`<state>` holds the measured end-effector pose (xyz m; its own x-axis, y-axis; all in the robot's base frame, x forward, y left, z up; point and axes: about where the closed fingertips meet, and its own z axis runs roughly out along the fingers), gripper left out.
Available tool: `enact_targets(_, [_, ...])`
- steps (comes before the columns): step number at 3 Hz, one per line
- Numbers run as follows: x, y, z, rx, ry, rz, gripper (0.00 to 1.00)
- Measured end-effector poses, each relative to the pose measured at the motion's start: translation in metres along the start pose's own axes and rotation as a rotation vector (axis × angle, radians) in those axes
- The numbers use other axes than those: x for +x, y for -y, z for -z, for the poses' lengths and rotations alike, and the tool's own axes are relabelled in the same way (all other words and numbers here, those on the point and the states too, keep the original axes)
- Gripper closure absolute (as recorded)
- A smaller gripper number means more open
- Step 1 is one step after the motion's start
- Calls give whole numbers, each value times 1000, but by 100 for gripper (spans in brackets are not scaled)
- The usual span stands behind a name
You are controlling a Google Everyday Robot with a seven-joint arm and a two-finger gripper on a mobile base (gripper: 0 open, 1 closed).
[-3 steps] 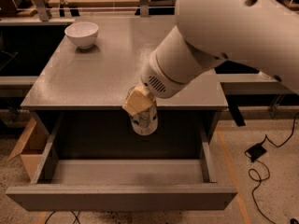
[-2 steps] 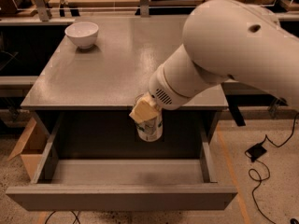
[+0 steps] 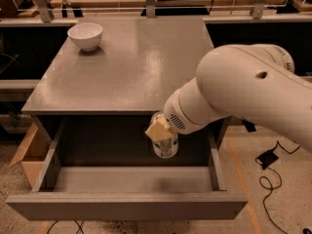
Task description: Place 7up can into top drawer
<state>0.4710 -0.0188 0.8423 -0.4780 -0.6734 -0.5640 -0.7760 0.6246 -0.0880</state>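
Lowered further, claw [image 3: 160, 132] gripping 7up can [image 3: 166, 148], over open top drawer [image 3: 126, 206], clear of both side walls.

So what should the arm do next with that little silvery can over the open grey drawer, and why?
Probably lower it straight down. The two-finger gripper is shut on the silvery-white metal 7up can, which hangs above the floor of the wide shallow grey top drawer, inside its walls, apparently not resting on it yet.

1 7up can [image 3: 165, 147] | 1 top drawer [image 3: 126, 206] | 1 bowl [image 3: 85, 35] | 1 claw [image 3: 161, 130] (above drawer)
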Motion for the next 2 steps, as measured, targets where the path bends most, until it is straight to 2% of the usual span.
enact_targets(2, [35,10,-27,48,-18,-63,100])
